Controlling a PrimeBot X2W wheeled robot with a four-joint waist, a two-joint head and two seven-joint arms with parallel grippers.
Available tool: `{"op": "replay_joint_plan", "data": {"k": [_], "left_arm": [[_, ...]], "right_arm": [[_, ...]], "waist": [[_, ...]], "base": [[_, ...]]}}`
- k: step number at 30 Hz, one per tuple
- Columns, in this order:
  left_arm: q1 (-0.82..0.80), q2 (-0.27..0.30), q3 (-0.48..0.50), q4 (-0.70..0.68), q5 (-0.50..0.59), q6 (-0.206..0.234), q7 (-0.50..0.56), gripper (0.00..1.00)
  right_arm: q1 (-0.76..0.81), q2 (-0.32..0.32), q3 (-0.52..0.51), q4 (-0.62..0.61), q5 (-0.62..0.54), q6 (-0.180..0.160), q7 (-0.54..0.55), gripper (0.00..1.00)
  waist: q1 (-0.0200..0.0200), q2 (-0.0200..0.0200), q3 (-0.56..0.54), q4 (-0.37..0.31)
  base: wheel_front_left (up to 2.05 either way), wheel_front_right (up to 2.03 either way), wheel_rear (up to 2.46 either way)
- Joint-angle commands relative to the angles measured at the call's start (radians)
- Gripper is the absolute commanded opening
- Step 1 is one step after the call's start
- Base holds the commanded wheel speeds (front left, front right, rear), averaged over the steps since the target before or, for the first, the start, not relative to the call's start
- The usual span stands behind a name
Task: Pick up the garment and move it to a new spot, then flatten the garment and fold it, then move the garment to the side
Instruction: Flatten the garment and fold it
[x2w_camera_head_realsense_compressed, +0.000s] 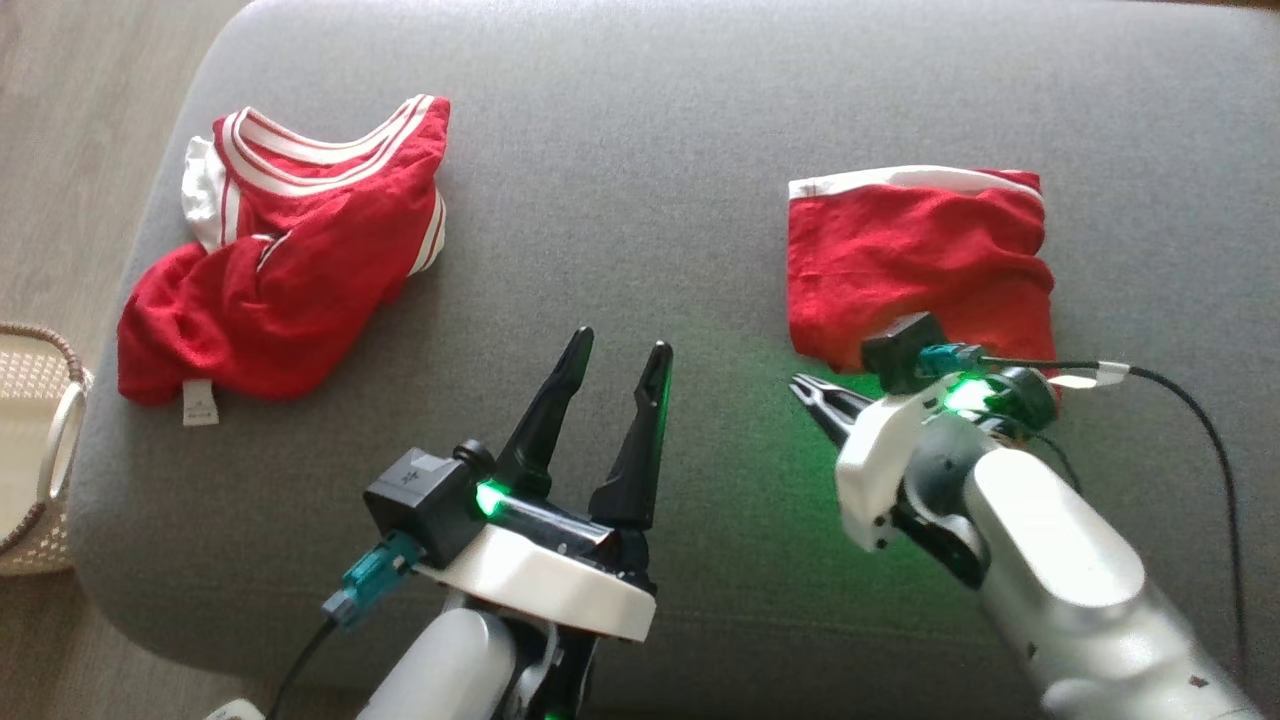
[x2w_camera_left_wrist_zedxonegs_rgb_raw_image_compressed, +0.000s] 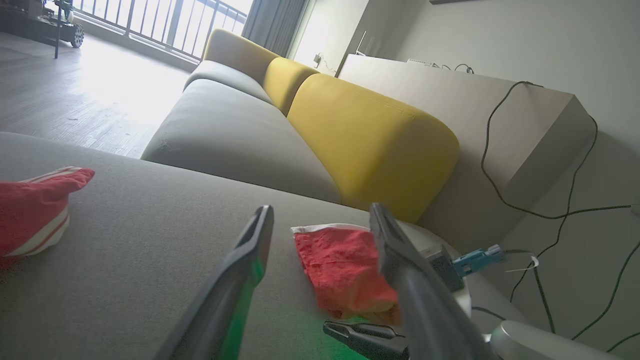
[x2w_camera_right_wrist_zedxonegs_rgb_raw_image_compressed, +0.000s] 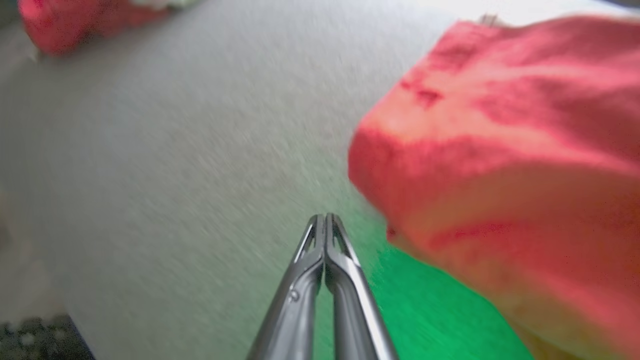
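My left gripper (x2w_camera_head_realsense_compressed: 622, 345) hovers over the near middle of the grey cushion (x2w_camera_head_realsense_compressed: 620, 130), its two fingers spread wide with nothing between them. My right gripper (x2w_camera_head_realsense_compressed: 803, 387) has its fingers pressed together and empty. Its tips point toward my left, just beside the near left corner of the folded red garment (x2w_camera_head_realsense_compressed: 915, 260). That garment lies flat on the right half of the cushion, its white-trimmed edge turned away from me and grey fabric showing beyond that edge. A crumpled red jersey (x2w_camera_head_realsense_compressed: 290, 270) sits close to the cushion's left edge, a white tag at its near side. Between the two reds runs a broad bare strip of grey, with my left gripper at its near end. Past the left edge I see pale wooden floor (x2w_camera_head_realsense_compressed: 60, 120) and a woven basket (x2w_camera_head_realsense_compressed: 40, 440) by the near left corner. A black cable (x2w_camera_head_realsense_compressed: 1205, 430) loops out to the right of my right wrist. In the left wrist view, a yellow sofa back (x2w_camera_left_wrist_zedxonegs_rgb_raw_image_compressed: 370, 145) rises beyond the cushion's far edge.
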Motion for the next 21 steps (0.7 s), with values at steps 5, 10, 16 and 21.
{"op": "replay_joint_plan", "data": {"k": [5, 10, 16, 21], "left_arm": [[-0.001, 0.000, 0.036, -0.036, 0.002, 0.002, -0.005, 1.00], [0.039, 0.000, 0.068, -0.023, -0.006, 0.029, -0.005, 1.00], [0.086, 0.000, 0.142, 0.004, 0.076, 0.085, -0.005, 1.00], [0.136, 0.000, 0.219, 0.009, 0.166, 0.113, -0.005, 1.00]], "right_arm": [[0.046, 0.030, 0.012, -0.111, 0.070, 0.000, -0.084, 0.00], [0.137, 0.039, -0.065, -0.212, 0.097, 0.000, -0.188, 1.00], [0.260, 0.033, -0.205, -0.310, 0.063, 0.000, -0.323, 1.00], [0.344, 0.057, -0.321, -0.360, -0.018, 0.000, -0.388, 1.00]], "waist": [[0.0000, 0.0000, -0.042, -0.016], [0.0000, 0.0000, -0.098, -0.050], [0.0000, 0.0000, -0.155, -0.110], [0.0000, 0.0000, -0.177, -0.155]], "base": [[0.00, 0.00, 0.00], [0.00, 0.00, 0.00], [0.00, 0.00, 0.00], [0.00, 0.00, 0.00]]}}
